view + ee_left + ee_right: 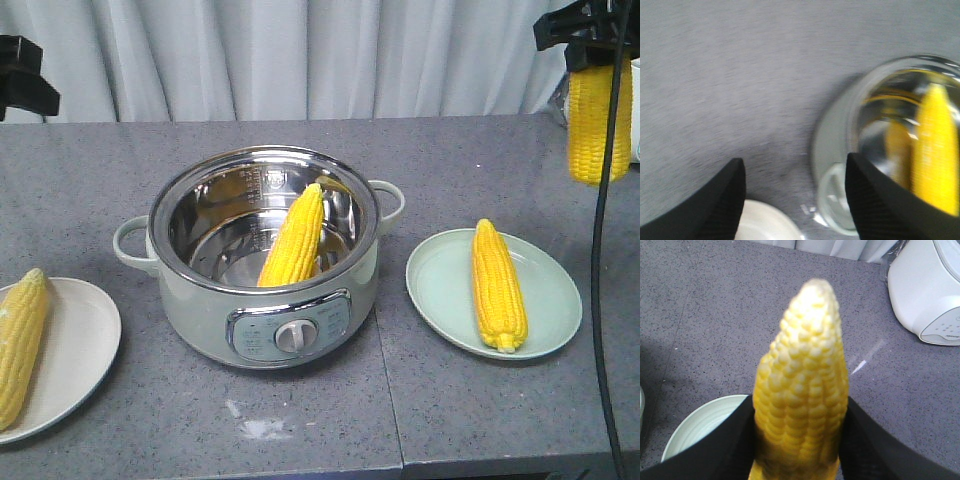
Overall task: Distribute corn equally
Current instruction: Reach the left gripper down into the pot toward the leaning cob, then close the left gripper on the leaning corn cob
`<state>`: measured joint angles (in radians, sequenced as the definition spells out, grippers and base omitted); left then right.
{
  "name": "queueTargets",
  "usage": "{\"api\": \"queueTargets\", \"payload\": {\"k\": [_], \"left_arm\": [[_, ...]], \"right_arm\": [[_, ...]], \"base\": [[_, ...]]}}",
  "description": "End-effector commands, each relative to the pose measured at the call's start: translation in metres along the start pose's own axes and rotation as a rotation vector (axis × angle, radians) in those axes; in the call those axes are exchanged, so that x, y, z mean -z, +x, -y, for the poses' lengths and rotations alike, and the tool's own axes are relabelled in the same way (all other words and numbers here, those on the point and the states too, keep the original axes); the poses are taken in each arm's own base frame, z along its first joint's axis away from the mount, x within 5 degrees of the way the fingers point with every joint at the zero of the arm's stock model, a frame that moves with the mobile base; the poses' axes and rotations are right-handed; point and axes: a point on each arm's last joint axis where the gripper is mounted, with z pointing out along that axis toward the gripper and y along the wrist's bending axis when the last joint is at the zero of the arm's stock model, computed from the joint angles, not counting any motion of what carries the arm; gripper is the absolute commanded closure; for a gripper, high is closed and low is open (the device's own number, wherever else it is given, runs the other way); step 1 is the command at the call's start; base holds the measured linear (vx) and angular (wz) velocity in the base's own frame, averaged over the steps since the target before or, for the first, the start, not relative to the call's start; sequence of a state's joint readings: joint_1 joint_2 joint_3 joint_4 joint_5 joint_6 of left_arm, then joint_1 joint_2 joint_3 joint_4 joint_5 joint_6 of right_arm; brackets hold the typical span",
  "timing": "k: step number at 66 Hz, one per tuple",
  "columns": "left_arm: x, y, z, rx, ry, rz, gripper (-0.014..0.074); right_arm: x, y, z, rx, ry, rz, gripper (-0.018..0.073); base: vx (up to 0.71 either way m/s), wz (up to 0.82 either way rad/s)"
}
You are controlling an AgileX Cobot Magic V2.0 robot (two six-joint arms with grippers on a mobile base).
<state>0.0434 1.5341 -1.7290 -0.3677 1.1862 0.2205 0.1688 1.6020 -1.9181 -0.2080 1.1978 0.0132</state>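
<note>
Our right end effector (800, 450) clamps one corn cob (802, 385) aloft; our left end effector (795, 200) gapes empty. A second cob (296, 240) leans in the pot (200, 290), a third cob (497, 285) lies on the green plate (550, 290), a fourth cob (20, 340) on the white plate (80, 340).

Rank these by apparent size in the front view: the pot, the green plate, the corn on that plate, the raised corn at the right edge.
1. pot
2. green plate
3. corn on the plate
4. raised corn, though its top is hidden, so third versus fourth is unsure.
</note>
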Motion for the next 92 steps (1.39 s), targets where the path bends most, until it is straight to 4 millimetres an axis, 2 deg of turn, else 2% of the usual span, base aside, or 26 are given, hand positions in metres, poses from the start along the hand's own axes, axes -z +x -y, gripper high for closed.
{"api": "queueTargets", "payload": {"k": [1, 7, 15, 39, 46, 55, 68, 92], "left_arm": [[0.019, -0.009, 0.027, -0.081, 0.128, 0.122, 0.0166], [0.016, -0.01, 0.041, -0.122, 0.167, 0.139, 0.0166], [0.003, -0.011, 0.059, -0.163, 0.205, 0.116, 0.0166], [-0.07, -0.021, 0.121, -0.26, 0.355, -0.06, 0.0159], [-0.093, -0.02, 0.136, -0.31, 0.368, -0.12, 0.0127], [-0.119, -0.019, 0.144, -0.319, 0.296, -0.186, 0.0066], [-0.139, -0.014, 0.15, -0.319, 0.252, -0.226, 0.0029], [-0.147, -0.007, 0.164, -0.317, 0.245, -0.254, 0.0029]], "right_arm": [[0.026, -0.008, 0.009, -0.012, 0.028, 0.121, 0.0372], [0.026, -0.008, 0.009, -0.012, 0.028, 0.121, 0.0372], [0.026, -0.008, 0.009, -0.012, 0.028, 0.121, 0.0372], [0.026, -0.008, 0.009, -0.012, 0.028, 0.12, 0.0372], [0.026, -0.008, 0.009, -0.012, 0.028, 0.12, 0.0372], [0.026, -0.008, 0.009, -0.012, 0.028, 0.12, 0.0372], [0.026, -0.008, 0.009, -0.012, 0.028, 0.12, 0.0372], [0.026, -0.008, 0.009, -0.012, 0.028, 0.121, 0.0372]], "base": [[0.0, 0.0], [0.0, 0.0], [0.0, 0.0], [0.0, 0.0], [0.0, 0.0], [0.0, 0.0], [0.0, 0.0], [0.0, 0.0]]}}
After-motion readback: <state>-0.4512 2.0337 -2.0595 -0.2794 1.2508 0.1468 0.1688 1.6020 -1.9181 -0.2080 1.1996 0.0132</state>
